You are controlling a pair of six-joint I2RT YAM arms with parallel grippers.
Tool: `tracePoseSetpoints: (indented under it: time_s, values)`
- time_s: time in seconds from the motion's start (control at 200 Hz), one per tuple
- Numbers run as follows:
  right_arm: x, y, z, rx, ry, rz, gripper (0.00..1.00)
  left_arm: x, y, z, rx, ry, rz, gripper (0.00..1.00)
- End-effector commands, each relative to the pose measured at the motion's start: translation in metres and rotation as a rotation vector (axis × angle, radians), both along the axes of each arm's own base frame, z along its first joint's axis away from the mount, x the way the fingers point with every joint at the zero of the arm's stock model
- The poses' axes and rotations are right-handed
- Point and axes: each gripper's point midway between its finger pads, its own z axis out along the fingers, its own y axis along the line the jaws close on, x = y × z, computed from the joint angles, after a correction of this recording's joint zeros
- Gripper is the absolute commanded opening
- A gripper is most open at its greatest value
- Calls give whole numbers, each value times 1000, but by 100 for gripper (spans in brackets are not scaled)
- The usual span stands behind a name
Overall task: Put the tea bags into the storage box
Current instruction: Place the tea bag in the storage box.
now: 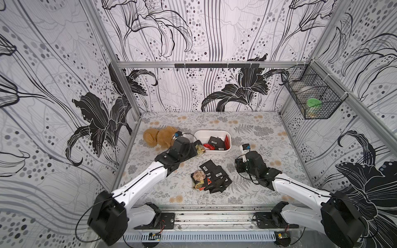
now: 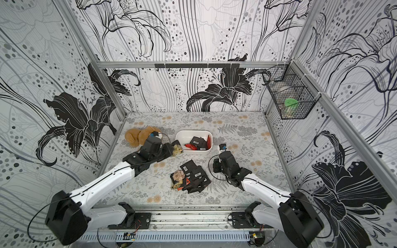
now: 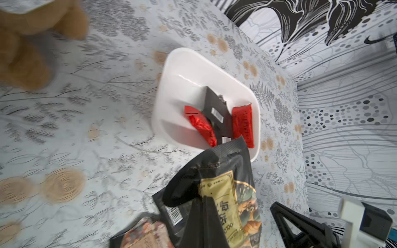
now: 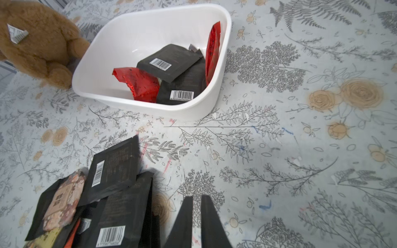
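The left gripper is clamped on a single tea bag: a black sachet with a yellow label. In both top views the bag sits just left of centre of the frame, at the left rim of the white storage box, which stands at the middle of the flowered table.

The right gripper's two black fingers stand a narrow slit apart with nothing between them; only tablecloth shows in the gap. In a top view the right arm's wrist is right of centre, below the box's right corner.

Inside the box lie two black barcoded sachets, a crumpled red one and a second red one leaning against the wall.

The loose heap of tea bags lies on the table below the box, between the two arms and just beside the right gripper: mostly black, with one floral and some orange showing.

A brown plush bear sits left of the box, behind the left wrist. A black wire basket hangs on the wall at upper right.
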Motion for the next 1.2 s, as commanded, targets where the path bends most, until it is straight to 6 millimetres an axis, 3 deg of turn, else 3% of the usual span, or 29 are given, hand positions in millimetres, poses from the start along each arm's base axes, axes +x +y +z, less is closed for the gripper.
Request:
tracePoseSetpoints:
  time_s: [0.0,0.095,0.27,0.39,0.581,0.646,0.761,0.826,0.886,1.051,1.196]
  values:
    - [5,-9,7,37,-44,-69,14,27,-29,3,73,-22,-31,0]
    - [4,-8,10,45,-51,-59,15,57,-60,-6,80,-1,-72,0]
    - [4,-5,7,60,-44,-46,16,102,-90,-40,157,44,-74,0]
    - [5,-1,4,56,-31,-35,16,120,-97,-63,213,69,-68,0]
    - [4,6,2,71,-23,3,21,134,-84,-78,280,82,-26,0]
    - [4,8,1,74,-19,10,23,136,-79,-80,295,82,-24,4]
    - [4,12,1,81,-14,28,27,136,-70,-82,314,99,-25,24]
    - [4,13,0,82,-13,35,28,134,-67,-77,322,95,-29,40]
    - [3,15,0,88,-10,46,29,131,-64,-68,329,85,-32,48]
    - [-1,27,4,121,-17,111,28,113,-42,-32,330,40,11,55]
    - [-8,42,10,175,-24,200,29,78,-28,-11,229,-10,7,58]
